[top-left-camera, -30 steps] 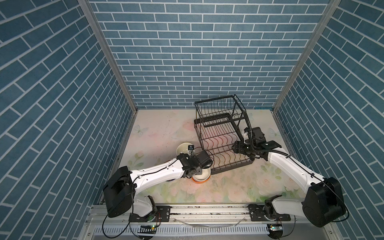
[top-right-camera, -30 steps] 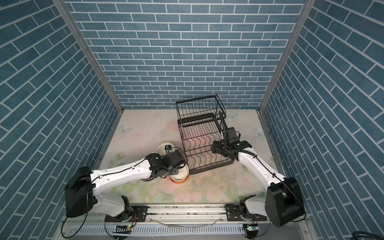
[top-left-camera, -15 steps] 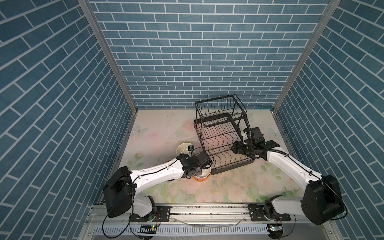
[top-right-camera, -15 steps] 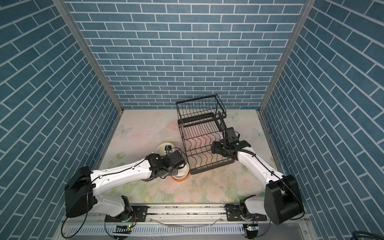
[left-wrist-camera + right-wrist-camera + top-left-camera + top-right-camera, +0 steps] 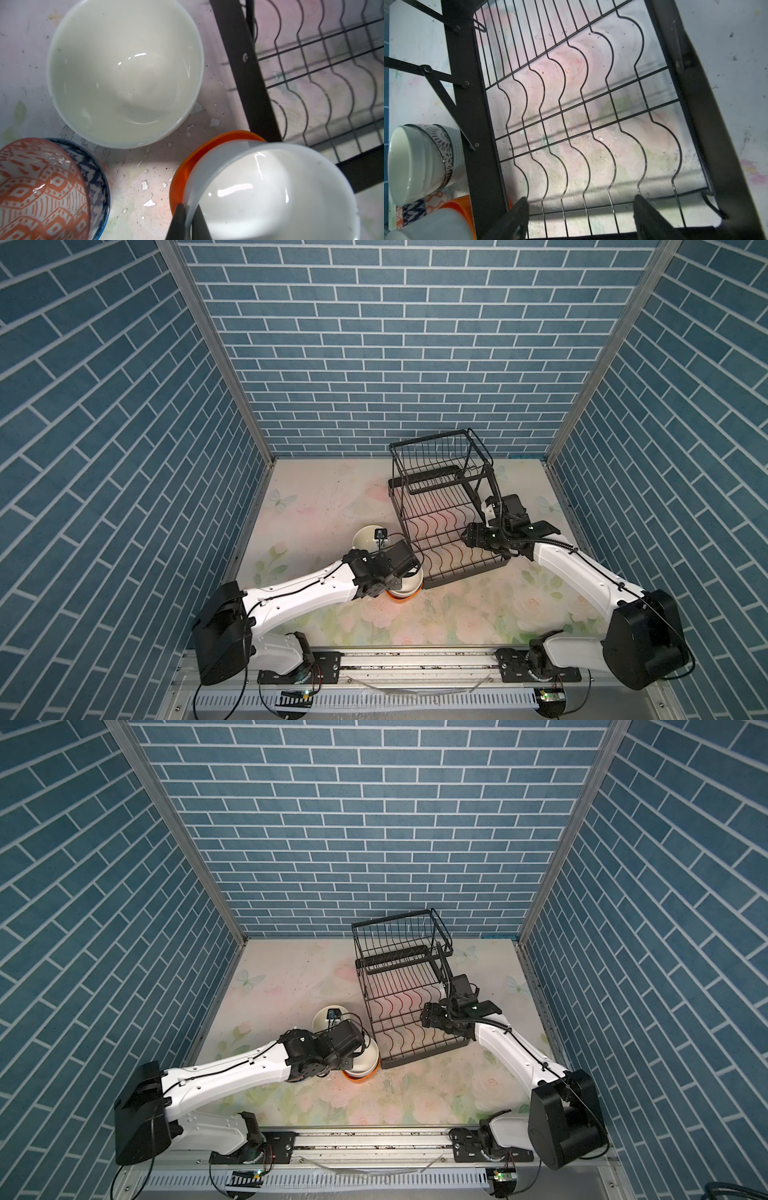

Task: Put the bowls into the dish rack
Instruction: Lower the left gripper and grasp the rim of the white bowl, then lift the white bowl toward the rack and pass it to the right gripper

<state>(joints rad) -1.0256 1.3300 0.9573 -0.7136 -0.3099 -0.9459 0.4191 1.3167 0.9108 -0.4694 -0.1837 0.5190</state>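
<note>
I have the left gripper down at the near corner of the dish rack, its fingers pinched together on the rim of a white bowl, one finger inside the wall and one outside. That bowl sits tilted in an orange bowl, which rests on the worktop touching the rack's near corner bar.

Just beside them a pale green bowl stands upright on the worktop, close to the rack's left side. In the left wrist view I also see an orange-patterned bowl nested in a blue-patterned bowl, near the pale green one. In the right wrist view the pale green bowl appears to be stacked in a bowl with a dark patterned band.

My right gripper hangs over the rack's lower tier from its right side, fingers well apart with nothing between them. I see no bowls in the rack: through the curved divider wires only the floral worktop shows. The rack stands toward the far right part of the worktop, angled, its raised basket at the far end.
</note>
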